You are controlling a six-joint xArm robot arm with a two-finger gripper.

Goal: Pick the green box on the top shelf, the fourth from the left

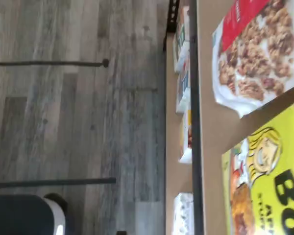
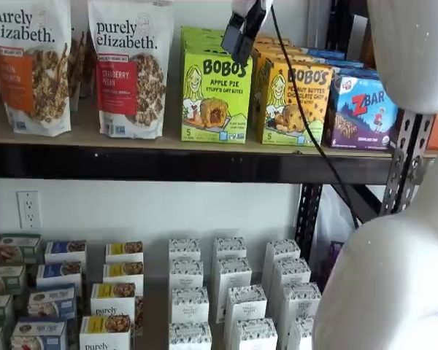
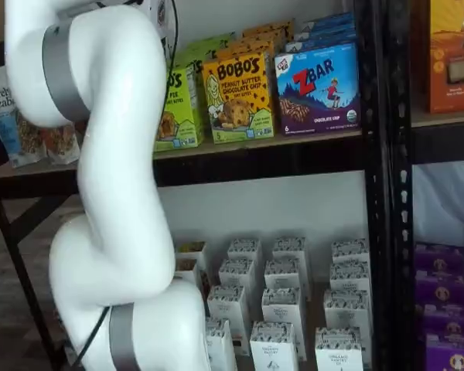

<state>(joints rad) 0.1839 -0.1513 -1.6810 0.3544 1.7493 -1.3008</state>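
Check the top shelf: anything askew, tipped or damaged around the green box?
Nothing stands out. The green box stands upright on the top shelf, square with the orange Bobo's box and cranberry granola bag. The gripper hangs above it.

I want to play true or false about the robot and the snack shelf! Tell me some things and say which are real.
1. The green box stands on the top shelf. True.
2. The claw is squeezing the green box. False: it hangs by the box's top, holding nothing.
3. An orange-yellow Bobo's box stands beside the green box. True.
4. The blue ZBar box sits on the lower level. False: it is on the top shelf.
5. Small white cartons fill the level below. True.
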